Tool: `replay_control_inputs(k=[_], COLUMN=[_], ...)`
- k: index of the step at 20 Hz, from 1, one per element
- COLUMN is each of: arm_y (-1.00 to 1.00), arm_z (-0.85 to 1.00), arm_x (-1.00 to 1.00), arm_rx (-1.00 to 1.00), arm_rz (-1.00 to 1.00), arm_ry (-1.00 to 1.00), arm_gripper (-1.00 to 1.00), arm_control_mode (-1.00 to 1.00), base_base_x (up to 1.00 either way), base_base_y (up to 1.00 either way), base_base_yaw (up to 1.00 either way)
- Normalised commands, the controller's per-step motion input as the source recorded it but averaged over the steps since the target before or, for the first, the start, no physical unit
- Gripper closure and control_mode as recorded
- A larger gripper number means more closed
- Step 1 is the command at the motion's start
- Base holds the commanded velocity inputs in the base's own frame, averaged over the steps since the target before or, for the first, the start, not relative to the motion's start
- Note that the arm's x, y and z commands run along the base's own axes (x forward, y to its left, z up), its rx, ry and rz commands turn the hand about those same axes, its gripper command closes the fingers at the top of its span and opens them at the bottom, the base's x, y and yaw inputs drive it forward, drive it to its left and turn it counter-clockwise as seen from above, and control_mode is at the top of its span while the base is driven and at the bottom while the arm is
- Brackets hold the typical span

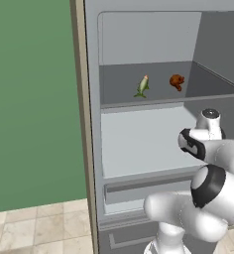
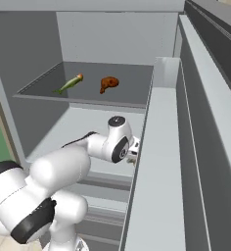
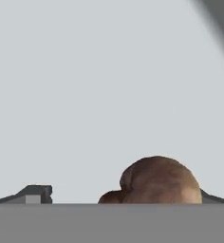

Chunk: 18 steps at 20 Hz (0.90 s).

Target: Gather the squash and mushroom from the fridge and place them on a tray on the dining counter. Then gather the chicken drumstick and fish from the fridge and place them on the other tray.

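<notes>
The fridge (image 1: 139, 149) stands open. On its upper shelf (image 1: 153, 94) lie the fish (image 1: 142, 86), to the left, and a brown drumstick (image 1: 177, 82) just to its right, apart from each other. The arm reaches in over the pale lower shelf (image 1: 134, 144), close to the fridge's right wall. In the hand view the hand (image 3: 118, 197) is spread wide, its two dark fingertips (image 3: 35, 193) far apart at the bottom, and a rounded brown lump (image 3: 156, 182) sits between them toward the right tip. Whether the tips touch the lump cannot be told; they are not closed on it.
</notes>
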Motion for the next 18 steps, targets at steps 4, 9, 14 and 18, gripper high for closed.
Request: replay_control_inputs(k=[4, 9, 14, 18], arm_y=[-0.05, 0.0, 0.02, 0.26], arm_z=[-0.24, -0.26, -0.08, 0.01], arm_x=[0.0, 0.01, -0.07, -0.42], arm_rx=[0.01, 0.01, 0.01, 0.0], arm_rz=[0.0, 0.0, 0.0, 0.0], arm_ry=[0.01, 0.01, -0.02, -0.06], arm_gripper=[1.0, 1.0, 1.0, 1.0], arm_control_mode=[-1.0, -1.0, -1.0, -1.0], base_base_x=[0.0, 0.0, 0.0, 0.0], base_base_y=[0.0, 0.0, 0.0, 0.0], base_base_yaw=[0.0, 0.0, 0.0, 0.0])
